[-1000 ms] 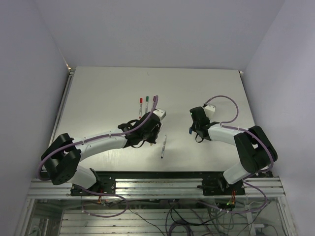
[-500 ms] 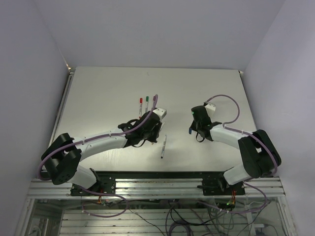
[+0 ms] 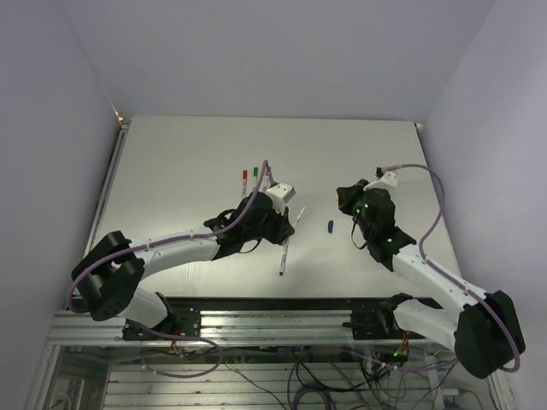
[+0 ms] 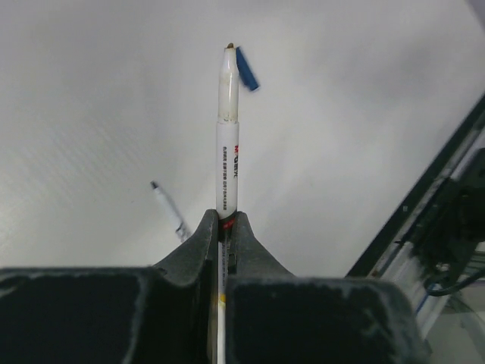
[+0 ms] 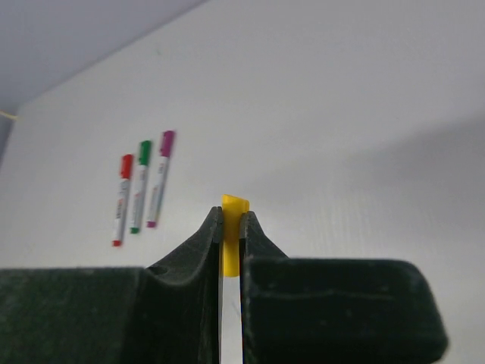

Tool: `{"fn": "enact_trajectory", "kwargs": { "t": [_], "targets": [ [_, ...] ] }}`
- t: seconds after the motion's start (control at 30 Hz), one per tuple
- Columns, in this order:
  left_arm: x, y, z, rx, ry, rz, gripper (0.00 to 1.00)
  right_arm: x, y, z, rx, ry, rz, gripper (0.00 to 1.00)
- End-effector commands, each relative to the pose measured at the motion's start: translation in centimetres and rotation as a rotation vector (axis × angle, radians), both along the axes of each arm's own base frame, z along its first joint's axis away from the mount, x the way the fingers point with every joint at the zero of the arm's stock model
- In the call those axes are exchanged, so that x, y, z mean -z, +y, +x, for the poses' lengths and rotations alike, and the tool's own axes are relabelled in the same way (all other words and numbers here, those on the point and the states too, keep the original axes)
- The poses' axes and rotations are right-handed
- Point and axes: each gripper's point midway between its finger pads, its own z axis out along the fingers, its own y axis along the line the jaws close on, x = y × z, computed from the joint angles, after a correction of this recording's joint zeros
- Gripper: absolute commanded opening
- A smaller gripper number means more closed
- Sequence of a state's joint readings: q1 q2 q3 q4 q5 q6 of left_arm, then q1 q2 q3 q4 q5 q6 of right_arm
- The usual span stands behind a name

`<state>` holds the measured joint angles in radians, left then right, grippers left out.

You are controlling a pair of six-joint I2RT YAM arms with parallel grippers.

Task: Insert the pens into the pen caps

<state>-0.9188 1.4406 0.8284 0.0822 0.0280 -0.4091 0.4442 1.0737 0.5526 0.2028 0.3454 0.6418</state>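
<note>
The right jaws have lifted, clamped on a yellow cap [image 5: 234, 227], uncovering a blue cap [image 3: 330, 226] on the table [image 3: 171, 154]. The left jaws grip an uncapped pen [image 4: 227, 144].

Table [image 4: 91, 98]: matt off-white, fine ribbed grain.
Pen [image 4: 227, 152]: glossy white plastic barrel, printed.
Yellow cap [image 5: 234, 220]: smooth plastic, slight sheen.
Fingers [image 5: 193, 254]: matt black plastic, faintly grainy.

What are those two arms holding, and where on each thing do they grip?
The left fingers pinch an uncapped pen by its barrel, well back from the tip. The right fingers pinch the yellow cap by its sides, one end poking out.
</note>
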Motion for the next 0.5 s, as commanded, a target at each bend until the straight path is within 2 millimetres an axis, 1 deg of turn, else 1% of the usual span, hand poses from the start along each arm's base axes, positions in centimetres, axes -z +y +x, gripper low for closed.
{"fn": "enact_trajectory", "kwargs": {
  "t": [0.0, 0.07, 0.17, 0.27, 0.3, 0.47],
  "targets": [
    [-3.5, -3.4, -0.8, 0.122, -0.021, -0.247, 0.07, -3.4, 1.5, -0.8, -0.108, -0.17, 0.085, 0.0],
    [-4.3, -4.3, -1.1, 0.15, -0.013, -0.31, 0.07, -4.5, 2.2, -1.3, -0.156, -0.224, 0.121, 0.0],
    [-4.7, -5.2, -1.7, 0.187, 0.021, -0.376, 0.07, -5.7, 3.3, -2.0, -0.222, -0.284, 0.17, 0.0],
    [-5.3, -5.8, -2.0, 0.209, 0.039, -0.424, 0.07, -6.3, 4.2, -2.5, -0.271, -0.319, 0.211, 0.0],
    [-5.5, -6.0, -2.0, 0.211, 0.04, -0.436, 0.07, -6.2, 4.4, -2.7, -0.284, -0.326, 0.223, 0.0],
    [-5.5, -5.8, -1.7, 0.189, 0.036, -0.436, 0.07, -6.8, 5.1, -3.1, -0.322, -0.362, 0.279, 0.0]
  ]
}}
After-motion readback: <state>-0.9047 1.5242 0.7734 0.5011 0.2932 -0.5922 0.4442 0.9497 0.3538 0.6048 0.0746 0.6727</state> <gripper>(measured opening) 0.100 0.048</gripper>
